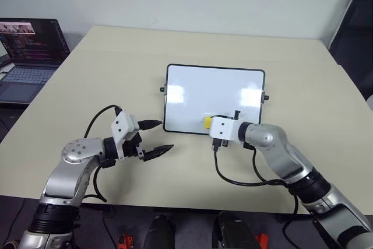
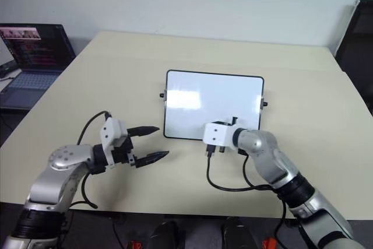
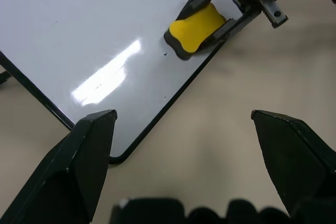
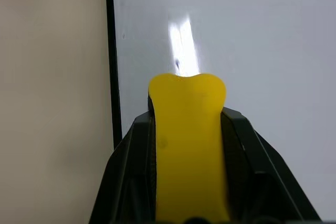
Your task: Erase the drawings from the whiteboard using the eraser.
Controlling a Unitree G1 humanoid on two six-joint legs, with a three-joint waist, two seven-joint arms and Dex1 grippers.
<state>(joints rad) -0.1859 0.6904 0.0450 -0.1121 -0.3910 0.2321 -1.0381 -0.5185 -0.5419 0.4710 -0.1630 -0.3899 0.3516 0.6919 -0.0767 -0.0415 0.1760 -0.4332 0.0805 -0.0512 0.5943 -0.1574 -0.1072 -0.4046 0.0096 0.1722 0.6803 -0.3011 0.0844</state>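
Yellow eraser [image 4: 187, 145] clamped in right gripper [image 1: 217, 124] jaws, angled down onto whiteboard [image 1: 213, 98]; left gripper [image 1: 157, 139] jaws wide, beside it.

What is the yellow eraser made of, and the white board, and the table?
The eraser looks like soft foam or plastic: matte yellow on top, with a dark, maybe felt, layer underneath. The whiteboard seems smooth, glossy coated material, since lights reflect brightly off it; its thin black frame looks like plastic. The table looks like laminate or painted wood, a dull, even beige without strong reflections. I can't be certain.

Head eyes look down; both wrist views closely share the whiteboard [image 1: 214, 98].
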